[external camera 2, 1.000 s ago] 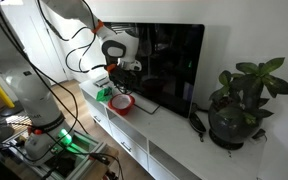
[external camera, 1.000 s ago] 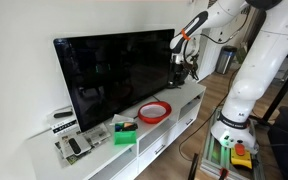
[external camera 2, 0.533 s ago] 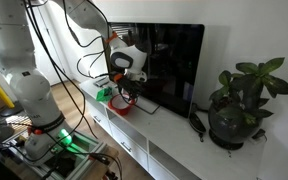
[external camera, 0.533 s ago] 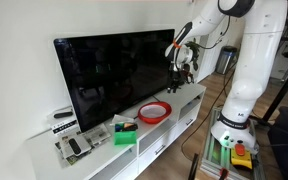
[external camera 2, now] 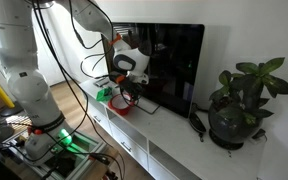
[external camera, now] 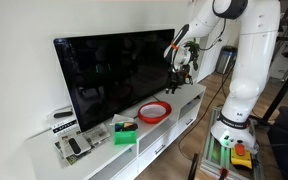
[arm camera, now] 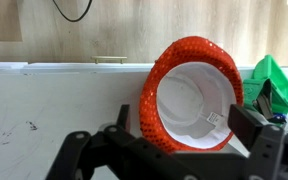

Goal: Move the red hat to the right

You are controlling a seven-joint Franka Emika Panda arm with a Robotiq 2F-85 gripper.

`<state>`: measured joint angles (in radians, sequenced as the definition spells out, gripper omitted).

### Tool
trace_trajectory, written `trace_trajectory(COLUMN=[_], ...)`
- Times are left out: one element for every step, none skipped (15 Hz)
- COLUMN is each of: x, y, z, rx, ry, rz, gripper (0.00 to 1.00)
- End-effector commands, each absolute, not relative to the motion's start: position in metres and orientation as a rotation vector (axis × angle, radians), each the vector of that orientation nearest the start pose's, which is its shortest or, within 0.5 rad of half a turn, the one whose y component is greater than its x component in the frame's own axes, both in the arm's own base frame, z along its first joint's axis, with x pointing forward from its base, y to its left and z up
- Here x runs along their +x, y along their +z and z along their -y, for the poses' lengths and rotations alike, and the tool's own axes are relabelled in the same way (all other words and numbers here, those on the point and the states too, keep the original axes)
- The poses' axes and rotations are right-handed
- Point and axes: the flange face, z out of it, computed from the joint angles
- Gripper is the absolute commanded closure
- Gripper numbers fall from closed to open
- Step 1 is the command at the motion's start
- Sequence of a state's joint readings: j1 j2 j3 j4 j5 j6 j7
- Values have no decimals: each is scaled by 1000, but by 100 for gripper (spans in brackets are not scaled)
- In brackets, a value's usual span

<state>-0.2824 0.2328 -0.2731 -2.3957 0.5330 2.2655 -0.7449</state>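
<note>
The red hat (external camera: 154, 111) lies upside down on the white TV cabinet in front of the TV, with its whitish lining up. It also shows in an exterior view (external camera 2: 123, 102). In the wrist view the red hat (arm camera: 189, 95) fills the middle, framed by my two black fingers. My gripper (external camera: 182, 68) hangs in the air above the cabinet, to the right of and above the hat; it also shows in an exterior view (external camera 2: 129, 88). The gripper (arm camera: 182, 120) is open and empty.
A green box (external camera: 125, 131) sits left of the hat; it also shows in the wrist view (arm camera: 269, 80). The large black TV (external camera: 114, 75) stands close behind. A remote and small boxes (external camera: 69, 146) lie at the cabinet's left end. A potted plant (external camera 2: 239, 100) stands at the other end.
The arm's upper links have swung round and the gripper has come slightly lower over the hat. The hat and green box have not moved.
</note>
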Motion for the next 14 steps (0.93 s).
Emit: trace_trajectory(x=[417,421,424,429,434,439,443,447,450,453,456,459,460,462], y=[169,159,150,140,131,122,113,105,98,91,85,79,75,73], z=[256,257,256,255,254,254,252,252,251,250,251,252,254,256], rx=[-2596,-2581,-2551,-2531,-2512,-2499,-2491,-2485,-2462,-2458,-2455,-2447,-2437,-2430], ry=[115,121,137,141,137,137,143,142,148,156,156,156,160,159], rz=[-363,-371,-378,-383,-393,-405,-407,-410,-414,-418,-423,-430,-434,-437], gripper=[0,0,0,0,0,0,0,0,0,3,14,22,31,40])
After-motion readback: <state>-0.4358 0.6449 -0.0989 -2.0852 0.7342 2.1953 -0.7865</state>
